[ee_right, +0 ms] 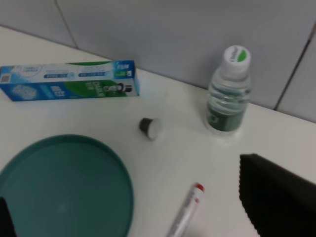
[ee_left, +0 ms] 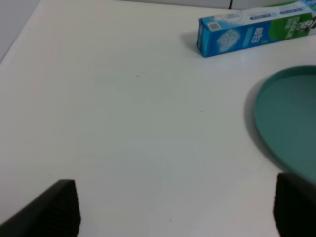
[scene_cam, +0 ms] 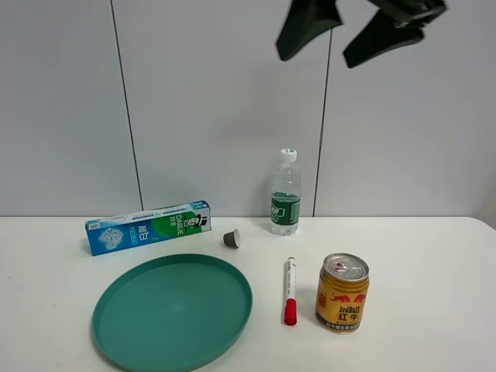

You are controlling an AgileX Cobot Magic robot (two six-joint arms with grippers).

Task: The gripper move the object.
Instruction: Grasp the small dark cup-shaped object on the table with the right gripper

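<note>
The small dark grey-brown coffee capsule (scene_cam: 232, 239) lies on its side on the white table, between the toothpaste box and the water bottle, just behind the green plate. It also shows in the right wrist view (ee_right: 150, 127). My right gripper (scene_cam: 349, 35) hangs high above the table at the top of the exterior view, open and empty, far above the capsule. In the right wrist view its gripper (ee_right: 122, 180) shows two wide-apart black fingers (ee_right: 276, 197). My left gripper (ee_left: 175, 180) is open and empty over bare table left of the plate; it is out of the exterior view.
A blue-green toothpaste box (scene_cam: 147, 227) lies at the back left. A water bottle (scene_cam: 285, 194) stands at the back. A green plate (scene_cam: 172, 310) sits front left. A red-capped white marker (scene_cam: 290, 291) and a gold Red Bull can (scene_cam: 342, 293) are front right.
</note>
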